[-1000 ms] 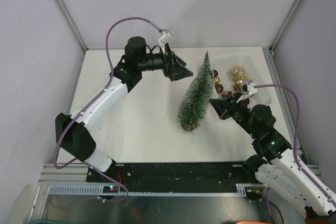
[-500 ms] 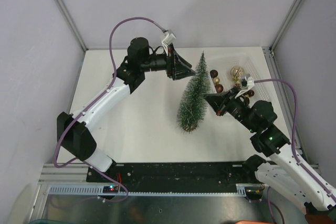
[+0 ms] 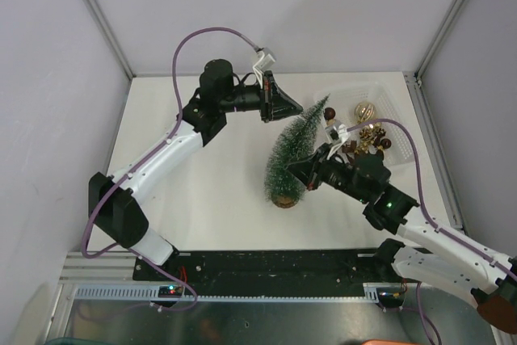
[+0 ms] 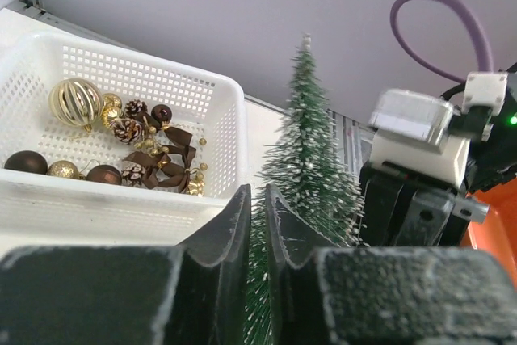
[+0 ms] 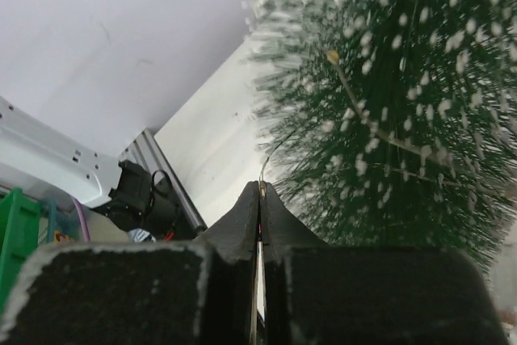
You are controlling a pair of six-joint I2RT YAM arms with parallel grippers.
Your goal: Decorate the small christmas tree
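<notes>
The small christmas tree point(image 3: 292, 151) leans with its tip toward the basket, its brown base point(image 3: 282, 198) on the table. My left gripper point(image 3: 299, 108) is at the tree's upper part. In the left wrist view its jaws point(image 4: 258, 195) are closed to a narrow slit with green bristles of the tree point(image 4: 311, 159) in it. My right gripper point(image 3: 291, 169) is pressed into the lower bristles. In the right wrist view that gripper point(image 5: 260, 187) is shut on a thin gold thread point(image 5: 261, 169) beside the tree point(image 5: 404, 103). Whatever hangs on the thread is hidden.
A white plastic basket point(image 3: 397, 112) stands at the back right, right of the tree. It point(image 4: 121, 199) holds a gold ball point(image 4: 75, 103), brown baubles, pine cones and brown bows. The enclosure's walls close in the table's left, far and right sides.
The left gripper has closed from wide open and moved right to the tree's top. The right arm has swung left into the tree. The tree's base has slid left and it leans more.
</notes>
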